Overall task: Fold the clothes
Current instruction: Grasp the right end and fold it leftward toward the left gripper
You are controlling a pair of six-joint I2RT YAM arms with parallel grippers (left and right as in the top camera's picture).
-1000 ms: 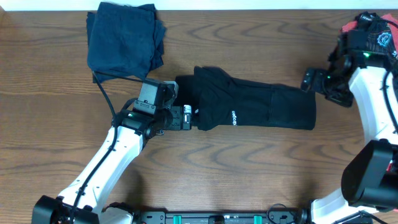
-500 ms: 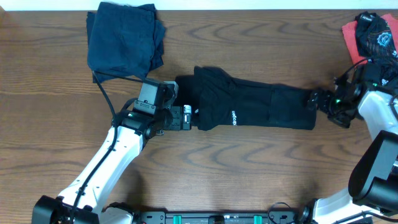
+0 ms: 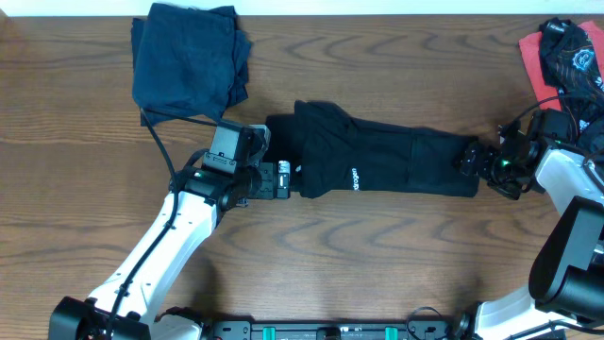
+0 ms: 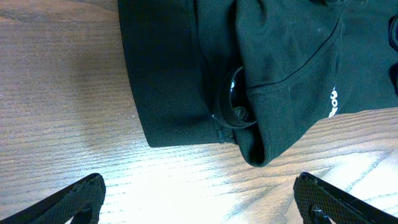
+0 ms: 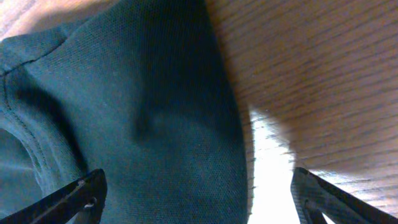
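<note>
Fingers (image 4: 82, 194) agape at either end — black T-shirt (image 3: 387, 162) between, flat

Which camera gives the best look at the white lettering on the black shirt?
The left wrist view: the white lettering shows larger on the folded black shirt, though cut off at a fold edge. The overhead view catches only part of it too, and smaller; the right wrist view shows plain fabric, no lettering.
</note>
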